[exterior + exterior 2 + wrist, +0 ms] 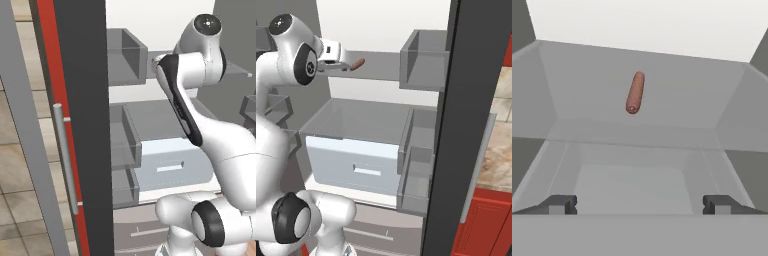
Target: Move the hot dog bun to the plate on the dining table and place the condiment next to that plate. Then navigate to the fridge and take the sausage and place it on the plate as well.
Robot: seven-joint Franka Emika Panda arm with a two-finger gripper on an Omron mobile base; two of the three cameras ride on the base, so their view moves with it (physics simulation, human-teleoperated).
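Observation:
The fridge [381, 20] stands open in front of me. On its upper grey shelf [677, 100] lies the sausage [635, 93], a slim pinkish-brown cylinder pointing end-on toward the hand. My gripper [640, 205] is open, fingers wide apart and empty, hovering short of the sausage and level with the shelf. From the right base view the gripper [342, 64] sits just left of the sausage [358, 63], not touching it. Past the door's edge a strip of a marbled countertop [501, 142] shows. The hot dog bun, the plate and the condiment are out of view.
A pale drawer [356, 162] sits under the lower shelf. Grey door bins [423, 60] hang on the open door, whose long metal handle [66, 157] faces outward. My own arm's elbow [185, 105] reaches into the fridge opening.

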